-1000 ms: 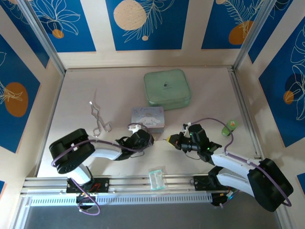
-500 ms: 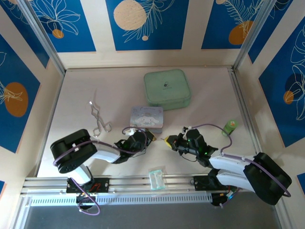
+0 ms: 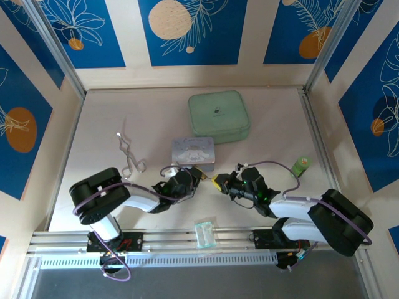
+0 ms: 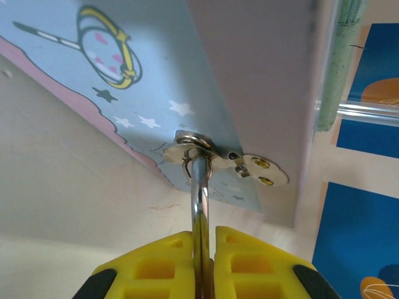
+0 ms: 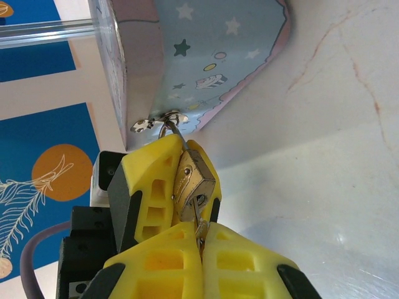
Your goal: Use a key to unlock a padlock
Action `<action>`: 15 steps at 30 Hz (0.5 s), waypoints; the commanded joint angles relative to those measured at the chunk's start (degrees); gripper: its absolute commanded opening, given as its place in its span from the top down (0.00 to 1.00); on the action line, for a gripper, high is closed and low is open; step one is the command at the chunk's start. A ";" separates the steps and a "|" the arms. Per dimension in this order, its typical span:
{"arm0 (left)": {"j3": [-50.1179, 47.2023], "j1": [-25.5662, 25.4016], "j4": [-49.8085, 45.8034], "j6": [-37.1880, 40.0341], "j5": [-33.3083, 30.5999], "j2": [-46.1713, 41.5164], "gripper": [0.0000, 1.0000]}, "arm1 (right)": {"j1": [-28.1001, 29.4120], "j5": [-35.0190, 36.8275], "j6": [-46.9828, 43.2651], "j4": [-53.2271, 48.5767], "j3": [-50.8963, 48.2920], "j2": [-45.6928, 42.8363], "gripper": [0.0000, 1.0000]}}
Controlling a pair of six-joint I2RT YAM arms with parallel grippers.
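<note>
The padlock (image 5: 194,180) is small and brass, and its thin silver shackle (image 4: 200,187) runs up through the hasp (image 4: 190,142) of the pale-blue cartoon tin (image 4: 118,68). My left gripper (image 4: 201,242) is shut on the padlock; in the right wrist view its yellow fingers (image 5: 149,180) flank the brass body. My right gripper (image 5: 201,232) is shut on the key (image 5: 199,215), whose blade sits in the keyhole at the padlock's bottom. From above, the left gripper (image 3: 195,176) and right gripper (image 3: 219,183) meet tip to tip just in front of the tin (image 3: 193,152).
A mint-green square case (image 3: 219,115) lies behind the tin. Metal tongs (image 3: 129,156) lie at the left, a small green bottle (image 3: 302,165) at the right. A clear plastic box (image 3: 204,233) rests on the front rail.
My right gripper has moved left with the key, closing the gap to the padlock in the left gripper. The tin has shifted slightly. The left gripper has barely moved.
</note>
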 commanded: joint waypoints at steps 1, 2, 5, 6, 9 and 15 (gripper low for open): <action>2.97 -0.52 4.66 -1.17 -2.70 -0.02 0.98 | 0.09 1.32 1.06 3.23 1.31 0.53 1.00; 3.08 -0.54 5.13 -1.30 -2.73 0.11 0.98 | 0.09 1.88 1.28 3.50 1.10 0.40 1.00; 3.45 -0.54 5.23 -1.58 -2.49 -0.03 0.98 | 0.09 3.12 1.63 4.19 0.36 -0.32 1.00; 3.49 -0.54 4.98 -1.59 -2.47 -0.11 0.97 | 0.03 3.33 1.50 4.18 0.28 -0.70 1.00; 4.01 -0.62 4.54 -1.75 -2.16 -0.20 0.97 | 0.01 3.72 0.94 2.84 0.43 -1.87 1.00; 4.71 -1.16 6.29 -2.31 -1.72 -0.05 0.97 | -0.17 3.56 0.49 3.57 1.08 -1.38 1.00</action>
